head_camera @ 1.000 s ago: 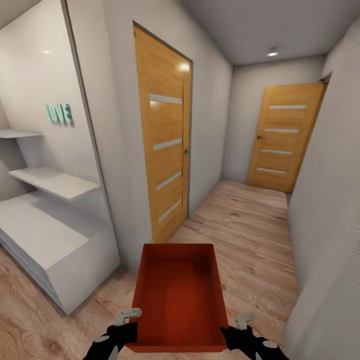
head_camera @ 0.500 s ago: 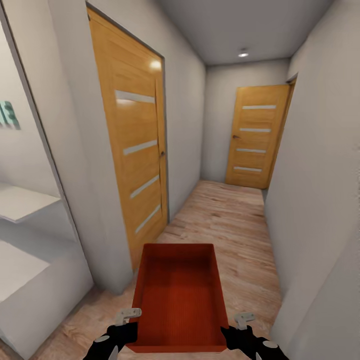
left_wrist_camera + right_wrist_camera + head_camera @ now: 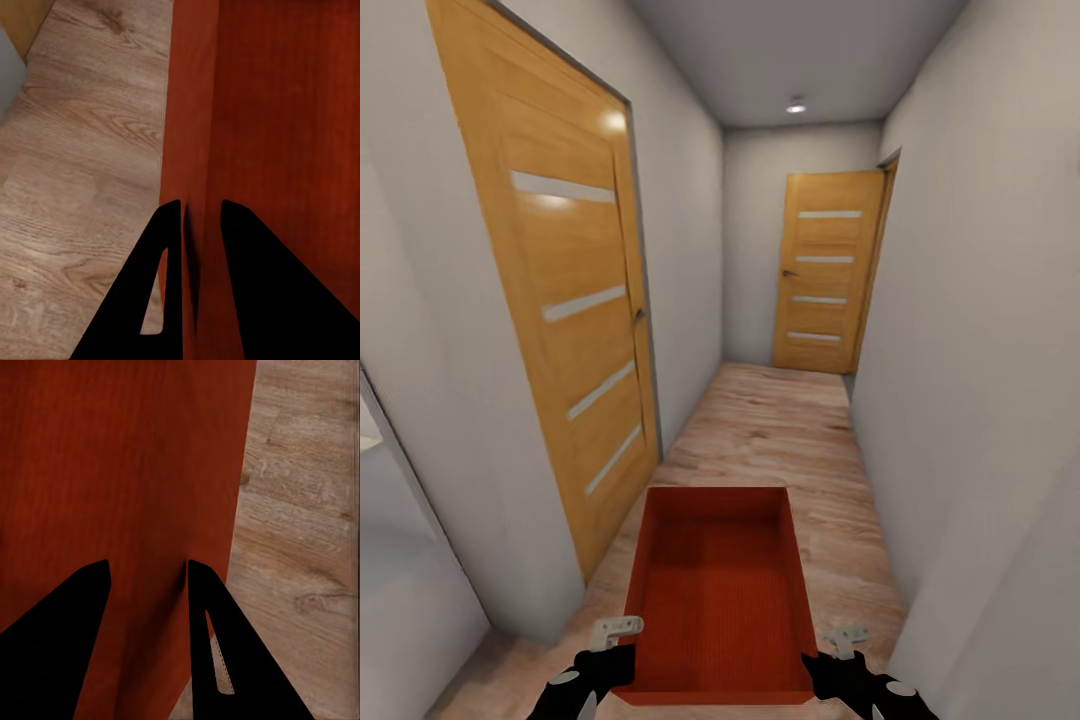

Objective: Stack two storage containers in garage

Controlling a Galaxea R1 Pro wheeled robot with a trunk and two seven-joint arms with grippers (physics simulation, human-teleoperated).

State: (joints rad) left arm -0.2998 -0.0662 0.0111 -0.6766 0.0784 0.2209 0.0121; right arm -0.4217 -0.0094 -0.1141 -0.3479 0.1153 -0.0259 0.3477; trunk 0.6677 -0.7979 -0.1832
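One orange-red storage container (image 3: pixel 720 590), open-topped and empty, hangs level in front of me above light wood planks. My left gripper (image 3: pixel 616 638) is shut on its left wall near the close corner. The right gripper (image 3: pixel 842 642) is shut on the right wall. In the left wrist view the black fingers (image 3: pixel 171 247) straddle the container's wall (image 3: pixel 196 112), gripper (image 3: pixel 201 206) closed on it. In the right wrist view the gripper (image 3: pixel 148 566) clamps the container's wall (image 3: pixel 217 472) the same way.
I face down a narrow corridor with plank flooring (image 3: pixel 780 430). An orange-brown door (image 3: pixel 560 300) stands close on the left, and another one (image 3: pixel 825 270) closes the far end. A pale wall (image 3: pixel 980 400) runs along the right. A white unit's corner (image 3: pixel 400 590) sits low on the left.
The camera has turned to the right: the white shelves slid out to the left and both doors shifted left too. The container and both grippers keep their place in the view.
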